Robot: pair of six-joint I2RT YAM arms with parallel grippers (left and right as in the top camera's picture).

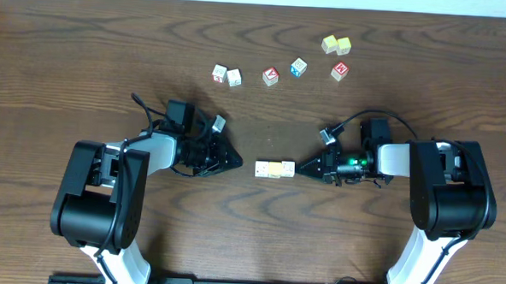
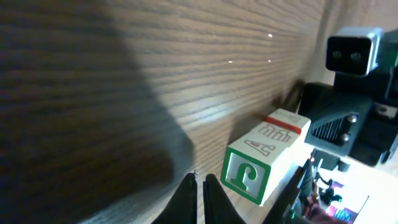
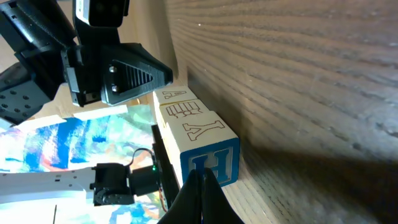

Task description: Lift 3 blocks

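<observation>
Between left hand (image 1: 238,160) and right hand (image 1: 302,168), blocks (image 1: 274,169)

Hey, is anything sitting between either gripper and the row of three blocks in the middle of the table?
Nothing visible. Only bare table separates the left gripper from the row of three blocks, and the right gripper sits right at the row's other end. The other cubes lie farther back, out of the way.
</observation>
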